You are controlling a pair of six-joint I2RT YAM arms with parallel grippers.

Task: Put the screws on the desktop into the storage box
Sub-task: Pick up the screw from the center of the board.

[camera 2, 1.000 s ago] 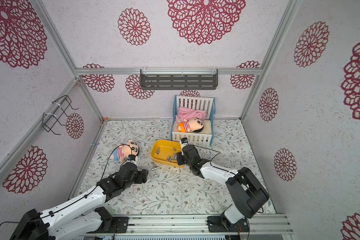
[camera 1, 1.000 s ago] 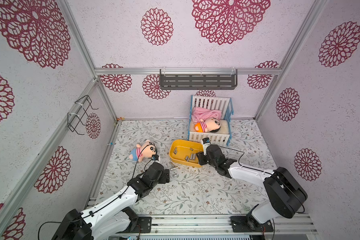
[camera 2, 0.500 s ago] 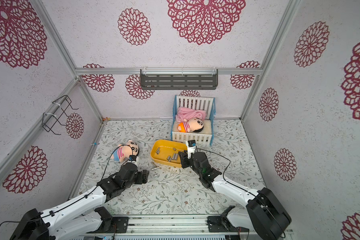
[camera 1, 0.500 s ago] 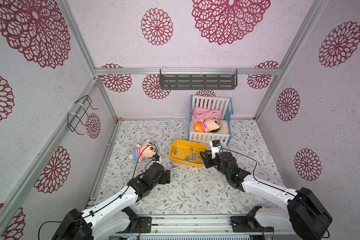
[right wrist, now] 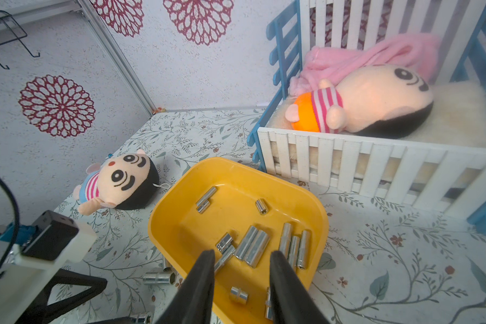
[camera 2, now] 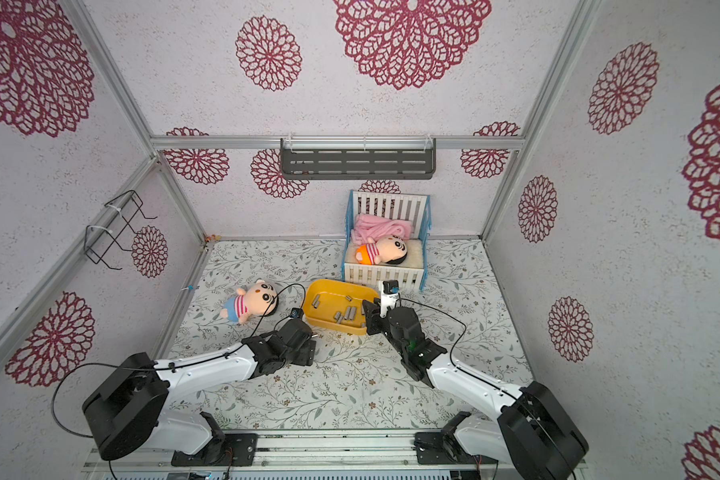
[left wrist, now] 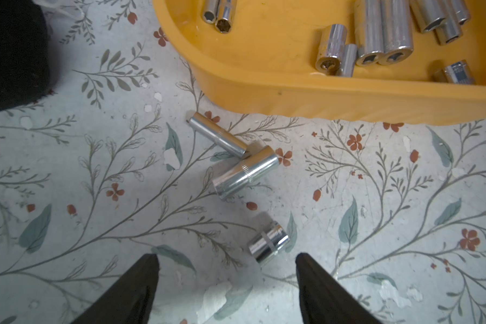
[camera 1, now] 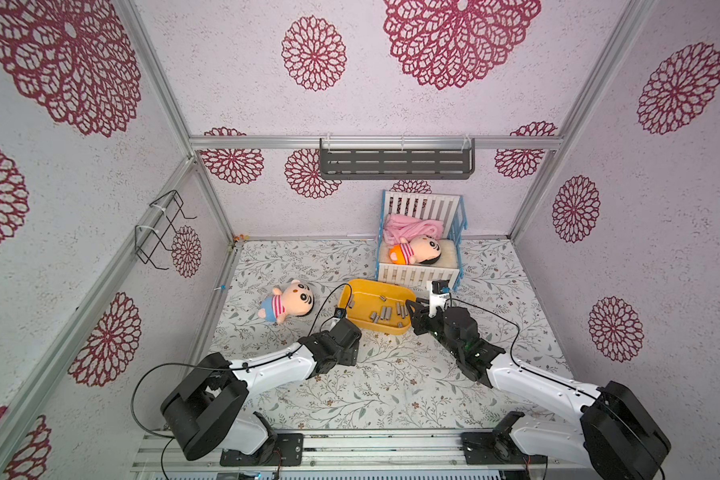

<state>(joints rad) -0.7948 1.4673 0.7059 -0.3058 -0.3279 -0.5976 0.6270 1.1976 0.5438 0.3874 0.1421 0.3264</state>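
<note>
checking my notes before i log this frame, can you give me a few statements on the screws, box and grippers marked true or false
1. Three screws lie on the desktop outside the storage box. True.
2. The left gripper is shut on a screw. False: its jaws stand open and empty, just short of the shortest screw.
3. The storage box is empty. False: many screws lie in it.
4. A plush doll lies in the toy crib. True.
5. The right gripper hangs over the toy crib. False: it is open and empty, over the storage box.
</note>
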